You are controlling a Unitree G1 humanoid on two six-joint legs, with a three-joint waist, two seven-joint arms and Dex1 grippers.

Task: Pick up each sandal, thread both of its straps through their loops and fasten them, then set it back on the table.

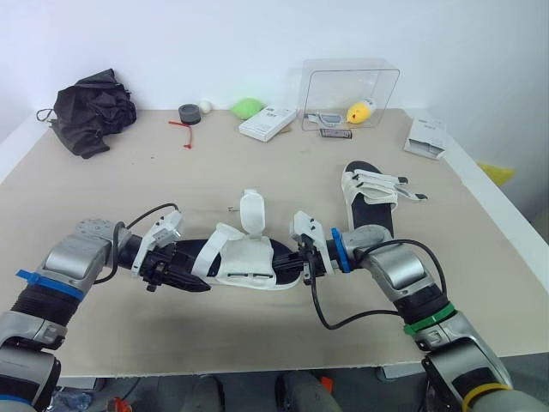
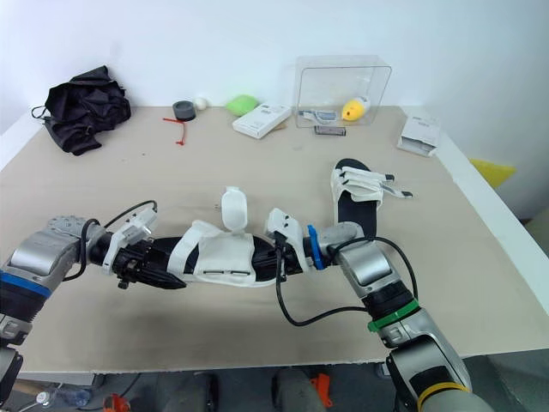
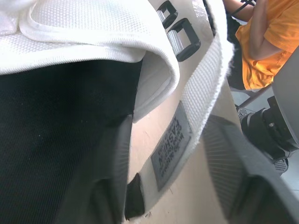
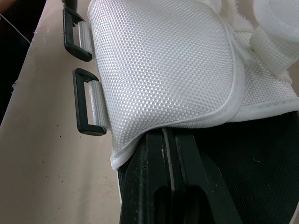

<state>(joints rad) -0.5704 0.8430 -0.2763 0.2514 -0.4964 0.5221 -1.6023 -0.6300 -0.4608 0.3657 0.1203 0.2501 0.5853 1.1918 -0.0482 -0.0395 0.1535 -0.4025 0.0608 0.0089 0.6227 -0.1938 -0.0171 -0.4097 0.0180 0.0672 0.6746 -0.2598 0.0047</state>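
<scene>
Sandal upper (image 4: 163,60): white woven mesh cloth, rough.
Loops (image 4: 80,102): black plastic, smooth, slightly glossy.
Footbed (image 3: 56,140): black, fine-ribbed, matt.
Strap (image 3: 205,84): white webbing, fuzzy at the edge.
My right fingers (image 4: 149,186): black, smooth, dull sheen.
Table (image 1: 129,189): beige, matt, smooth.
Far box (image 1: 352,86): clear glossy plastic.

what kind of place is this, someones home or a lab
Likely a lab or test room: bare white wall, a plain table scattered with unrelated props such as a clear box, a black bag and a sandal.
</scene>
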